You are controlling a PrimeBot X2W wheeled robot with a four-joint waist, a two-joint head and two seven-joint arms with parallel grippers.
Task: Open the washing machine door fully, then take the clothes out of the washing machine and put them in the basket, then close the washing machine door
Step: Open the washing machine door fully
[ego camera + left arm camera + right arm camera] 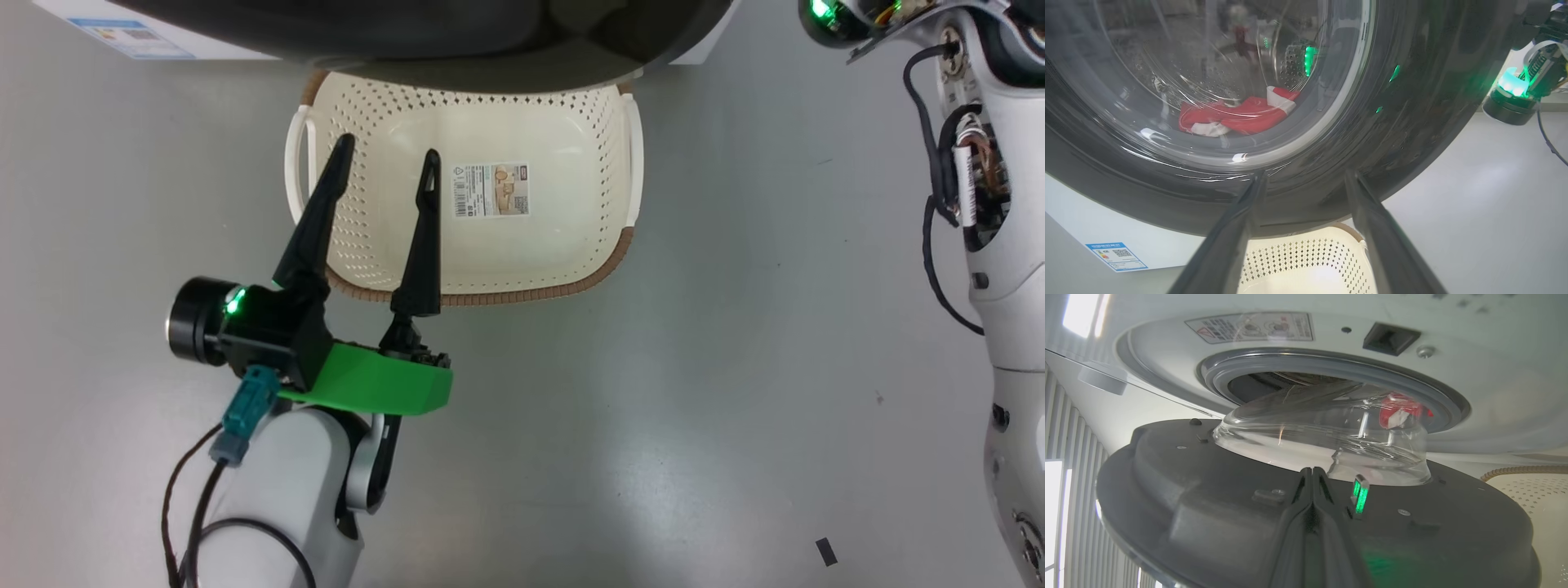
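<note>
Head view: shows the large round black-rimmed glass washing machine door [408, 37] swung partway out, the cream-white perforated plastic basket [490, 296] under it, the left pincer [389, 149] near it, spread wide, holding nothing. Cannot read the basket's paper label [492, 190].

Left wrist view: looks through the door's glass at bright red white-trimmed clothes [1241, 116] behind it, inside the white boxy washing machine [1069, 220]; blue label sticker [1116, 256] below the door, print illegible.

Right wrist view: places the right pincer [1312, 471], closed tight, empty, at the door's inner face. Judged step one, opening; calls next for pushing the door wider.
</note>
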